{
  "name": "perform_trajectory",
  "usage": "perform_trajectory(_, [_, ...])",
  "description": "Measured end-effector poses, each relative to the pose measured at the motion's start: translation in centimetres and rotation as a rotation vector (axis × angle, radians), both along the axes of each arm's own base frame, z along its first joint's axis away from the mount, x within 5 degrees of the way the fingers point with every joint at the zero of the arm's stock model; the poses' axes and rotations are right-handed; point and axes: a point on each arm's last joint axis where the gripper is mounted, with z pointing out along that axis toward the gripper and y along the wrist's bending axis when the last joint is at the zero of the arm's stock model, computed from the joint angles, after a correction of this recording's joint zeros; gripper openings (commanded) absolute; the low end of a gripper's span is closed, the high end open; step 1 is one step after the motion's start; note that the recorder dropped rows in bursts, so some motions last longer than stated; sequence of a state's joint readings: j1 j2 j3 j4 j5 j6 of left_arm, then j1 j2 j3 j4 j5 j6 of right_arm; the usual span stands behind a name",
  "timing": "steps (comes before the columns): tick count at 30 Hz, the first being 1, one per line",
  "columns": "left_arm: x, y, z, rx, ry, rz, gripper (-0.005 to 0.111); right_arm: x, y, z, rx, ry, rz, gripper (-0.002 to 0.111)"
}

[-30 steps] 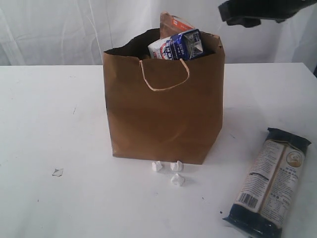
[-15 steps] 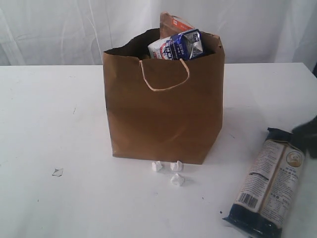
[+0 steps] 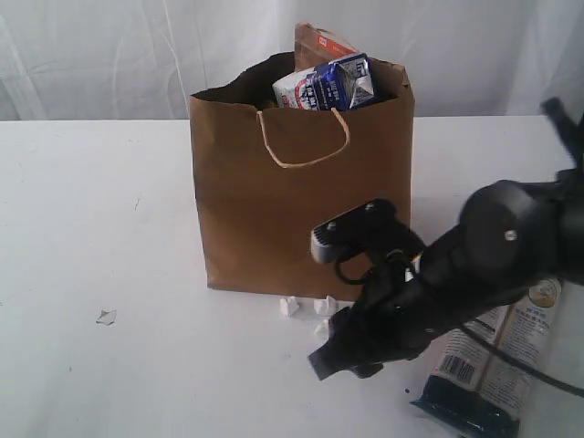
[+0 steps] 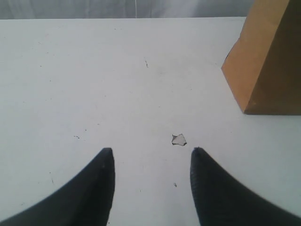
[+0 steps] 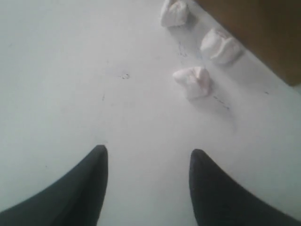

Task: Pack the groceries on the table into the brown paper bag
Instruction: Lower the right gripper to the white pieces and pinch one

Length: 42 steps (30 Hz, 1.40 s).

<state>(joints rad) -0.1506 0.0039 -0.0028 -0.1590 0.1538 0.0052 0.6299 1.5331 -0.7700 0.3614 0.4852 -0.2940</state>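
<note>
The brown paper bag (image 3: 301,196) stands upright mid-table. A blue-white carton (image 3: 327,84) and the brown pouch with an orange label (image 3: 315,38) poke out of its top. At the front right lies the long dark noodle packet (image 3: 500,360), partly covered by my right arm. My right gripper (image 3: 330,358) hangs open and empty, low over the table (image 3: 109,228) in front of the bag's right corner, left of the packet. The right wrist view shows its fingers apart (image 5: 148,151) over bare tabletop. My left gripper (image 4: 151,150) is open and empty beside the bag (image 4: 265,61). Can, bottle and jar are hidden.
Three small white scraps (image 5: 192,81) lie by the bag's base (image 5: 263,28), just beyond my right fingertips; the exterior view shows them too (image 3: 289,307). Another flat scrap (image 4: 178,139) lies ahead of the left gripper; the exterior view shows this scrap too.
My right arm came down from above the bag, along the right edge, to low over the table in front of the bag. It now covers part of the noodle packet.
</note>
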Motion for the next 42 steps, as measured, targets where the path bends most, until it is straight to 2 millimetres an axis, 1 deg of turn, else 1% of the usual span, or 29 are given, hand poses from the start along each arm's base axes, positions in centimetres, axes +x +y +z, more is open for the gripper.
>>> perform_trajectory(1, [0.0,0.0,0.0,0.0,0.0,0.0,0.053,0.5,1.1,-0.9,-0.009,0.017,0.006,0.05])
perform_trajectory(2, [0.0,0.0,0.0,0.0,0.0,0.0,0.053,0.7,1.5,-1.2,-0.01,0.024,0.002,0.05])
perform_trajectory(6, [0.0,0.0,0.0,0.0,0.0,0.0,0.053,2.1,2.8,-1.7,-0.001,0.035,-0.033,0.05])
perform_trajectory(9, [0.0,0.0,0.0,0.0,0.0,0.0,0.053,2.9,3.3,-2.2,-0.013,0.037,-0.048,0.05])
perform_trajectory(13, [0.0,0.0,0.0,0.0,0.0,0.0,0.053,3.5,3.5,-2.7,-0.054,0.038,-0.05,0.049])
perform_trajectory(22, [0.0,0.0,0.0,0.0,0.0,0.0,0.053,3.8,3.2,-3.0,-0.112,0.026,-0.057,0.049])
perform_trajectory(28, [0.0,0.0,0.0,0.0,0.0,0.0,0.053,4.1,3.3,-4.5,-0.131,0.042,-0.058,0.049])
perform_trajectory(33, [0.0,0.0,0.0,0.0,0.0,0.0,0.053,4.5,3.5,-5.1,-0.119,0.022,-0.063,0.049])
perform_trajectory(35, [0.0,0.0,0.0,0.0,0.0,0.0,0.053,4.5,3.6,-5.2,-0.116,0.017,-0.064,0.045])
perform_trajectory(36, [0.0,0.0,0.0,0.0,0.0,0.0,0.053,4.6,3.6,-5.2,-0.113,0.015,-0.066,0.042])
perform_trajectory(42, [0.0,0.0,0.0,0.0,0.0,0.0,0.053,4.6,3.6,-5.2,-0.109,0.019,-0.073,0.011])
